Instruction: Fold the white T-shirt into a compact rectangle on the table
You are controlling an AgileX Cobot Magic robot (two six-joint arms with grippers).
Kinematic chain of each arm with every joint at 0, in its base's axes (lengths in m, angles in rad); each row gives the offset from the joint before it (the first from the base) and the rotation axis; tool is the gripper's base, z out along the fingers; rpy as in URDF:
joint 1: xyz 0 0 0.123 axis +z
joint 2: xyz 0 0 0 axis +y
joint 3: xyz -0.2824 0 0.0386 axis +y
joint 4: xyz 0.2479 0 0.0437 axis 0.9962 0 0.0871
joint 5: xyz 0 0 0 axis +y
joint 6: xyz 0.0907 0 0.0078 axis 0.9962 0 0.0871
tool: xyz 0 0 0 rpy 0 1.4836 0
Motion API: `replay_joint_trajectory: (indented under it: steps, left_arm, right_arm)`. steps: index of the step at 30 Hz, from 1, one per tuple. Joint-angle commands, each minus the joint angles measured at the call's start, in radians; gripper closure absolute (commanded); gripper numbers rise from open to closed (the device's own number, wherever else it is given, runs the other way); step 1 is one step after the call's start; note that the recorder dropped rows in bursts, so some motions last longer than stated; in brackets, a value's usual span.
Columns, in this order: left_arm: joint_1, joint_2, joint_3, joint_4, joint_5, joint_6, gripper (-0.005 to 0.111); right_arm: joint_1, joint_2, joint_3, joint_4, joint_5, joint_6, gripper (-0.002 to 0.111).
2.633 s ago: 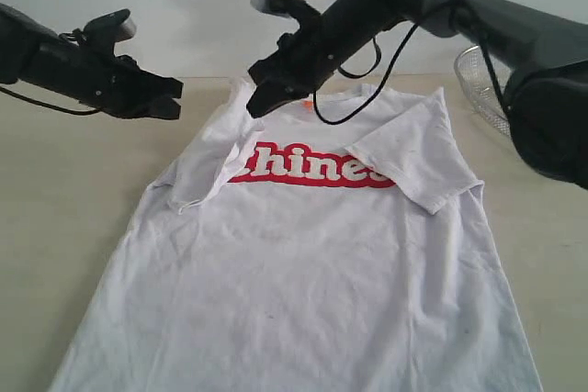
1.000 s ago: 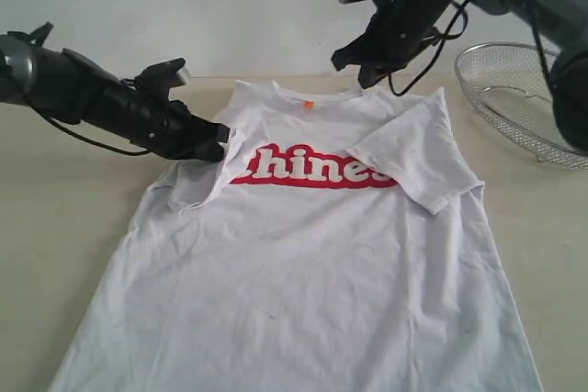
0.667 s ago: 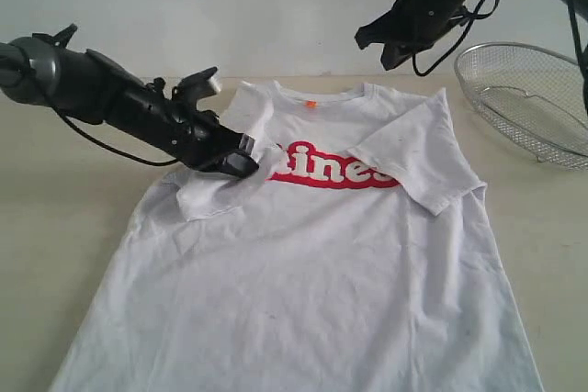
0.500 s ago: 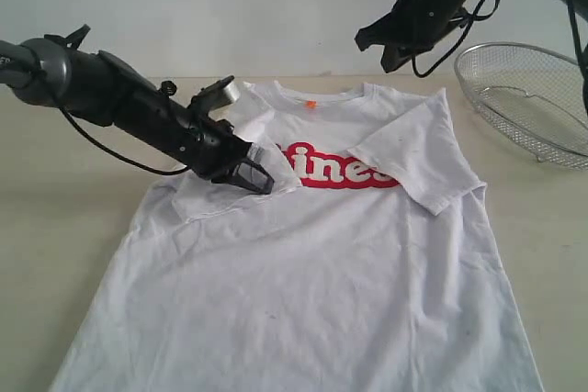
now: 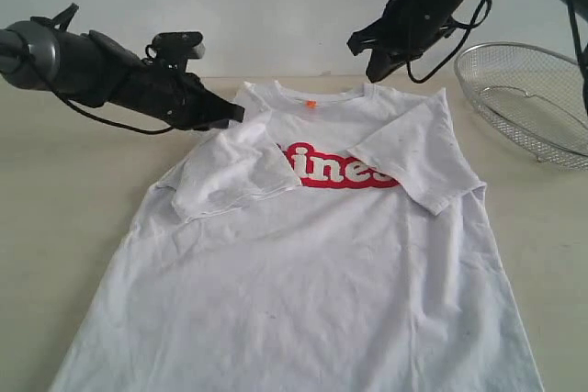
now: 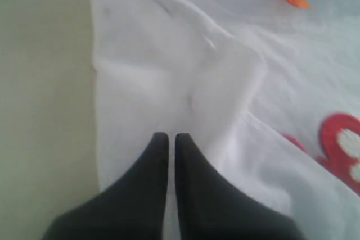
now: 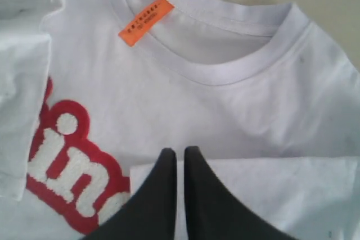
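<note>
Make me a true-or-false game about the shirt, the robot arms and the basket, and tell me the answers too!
1. Both sleeves are folded in over the front of the shirt. True.
2. The left end effector is holding a sleeve. False: it is shut on nothing and hovers by the shirt's shoulder.
3. The neck tag is orange. True.
4. The basket sits on top of the shirt. False: it stands on the table, beside the shirt and apart from it.
5. All the red letters can be seen. False: the sleeve nearest the left end effector covers the first ones.
</note>
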Motion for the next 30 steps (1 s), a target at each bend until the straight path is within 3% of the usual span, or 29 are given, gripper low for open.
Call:
replay_joint_trajectory:
  steps: [1,15,30]
  left_arm:
    - [0.003,0.009,-0.072,-0.006,-0.068,-0.006,0.102]
    - [0.003,0.150,-0.240,-0.007,0.035,-0.051,0.102]
    - [0.040,0.236,-0.294,0.008,-0.030,-0.077,0.102]
  right_arm:
    - [0.018,-0.012,0.062,0.046,0.006,-0.031,0.108]
    - [0.199,0.017,0.205,0.115,-0.112,-0.139,0.108]
    - [0.211,0.041,0.205,0.121,-0.144,-0.114,0.108]
